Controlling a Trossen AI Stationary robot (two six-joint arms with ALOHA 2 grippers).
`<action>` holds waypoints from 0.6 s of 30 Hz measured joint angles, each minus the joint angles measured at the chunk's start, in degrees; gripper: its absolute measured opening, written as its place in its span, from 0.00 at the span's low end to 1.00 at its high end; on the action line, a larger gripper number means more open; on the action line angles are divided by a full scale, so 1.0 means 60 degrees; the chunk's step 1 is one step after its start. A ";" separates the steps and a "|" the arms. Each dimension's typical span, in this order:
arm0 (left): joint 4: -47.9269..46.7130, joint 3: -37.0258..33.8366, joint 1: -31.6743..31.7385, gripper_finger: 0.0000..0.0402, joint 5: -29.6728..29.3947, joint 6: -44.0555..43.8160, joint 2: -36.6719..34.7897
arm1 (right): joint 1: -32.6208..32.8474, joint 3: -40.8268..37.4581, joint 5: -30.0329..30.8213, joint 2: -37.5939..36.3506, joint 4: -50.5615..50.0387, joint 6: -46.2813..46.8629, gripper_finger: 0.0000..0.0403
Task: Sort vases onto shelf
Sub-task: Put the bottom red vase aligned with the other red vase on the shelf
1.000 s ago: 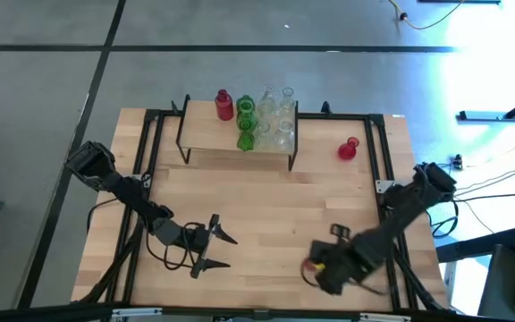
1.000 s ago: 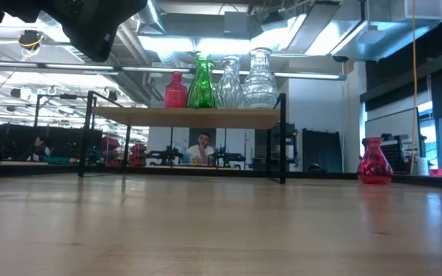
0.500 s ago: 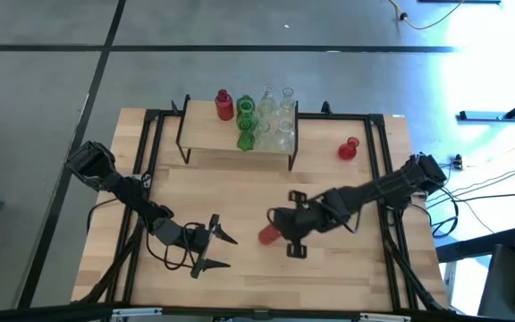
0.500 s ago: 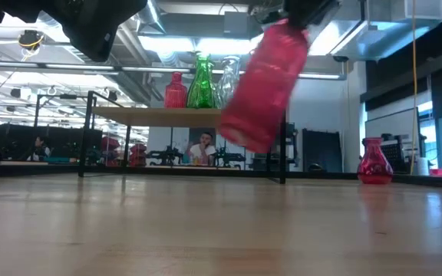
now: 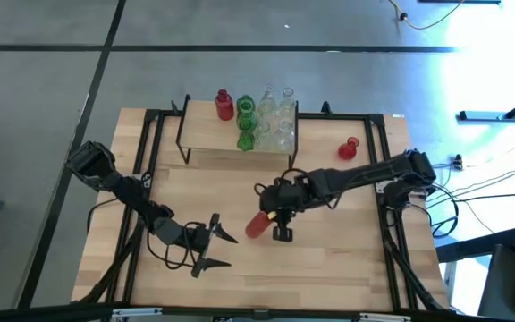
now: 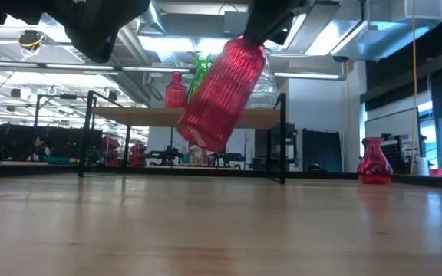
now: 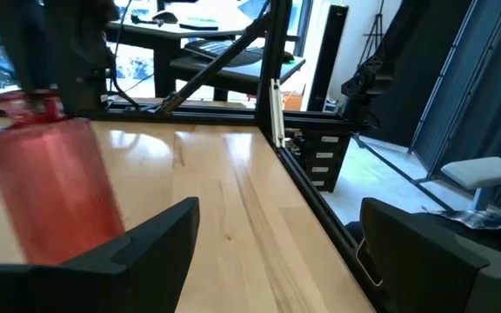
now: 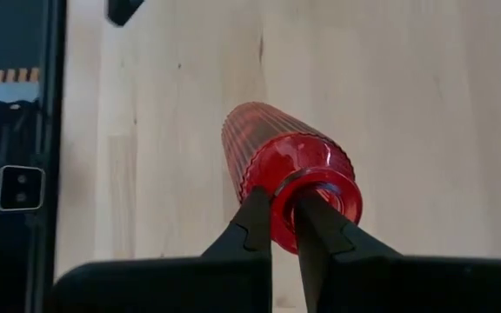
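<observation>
1. Your right end effector (image 5: 282, 215) is over the middle of the table (image 5: 329, 259), in front of the shelf (image 5: 208, 132) and clear of it. Its two fingers (image 8: 255, 222) are clamped on the neck of a ribbed red vase (image 5: 257, 224).

2. That held red vase hangs tilted in the air, its neck up in the fingers and its base pointing down and away from the shelf. In the low view it is well above the table surface, in front of the shelf.

3. On the shelf stands a small red vase (image 5: 223, 105) near the middle of the back edge. Just beside it are two green vases (image 5: 246, 112), and next to those a cluster of clear vases (image 5: 282, 125) at one end of the shelf.

4. Another red vase (image 5: 348, 148) stands upright on the table, off the shelf's clear-vase end and apart from it.

5. Your left end effector (image 5: 215, 241) waits well above the table, well in front of the shelf's other end. Its fingers are spread apart and hold nothing.
</observation>
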 joint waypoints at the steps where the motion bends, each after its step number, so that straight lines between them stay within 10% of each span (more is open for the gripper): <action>1: -0.0002 0.0000 0.0000 0.78 0.0000 -0.0002 0.0000 | -0.0037 0.0215 -0.0003 0.0125 -0.0166 -0.0053 0.03; 18: -0.0204 -0.0004 0.0000 0.78 0.0005 -0.0068 0.0000 | -0.0067 0.2424 0.0500 0.1961 -0.3119 -0.0289 0.04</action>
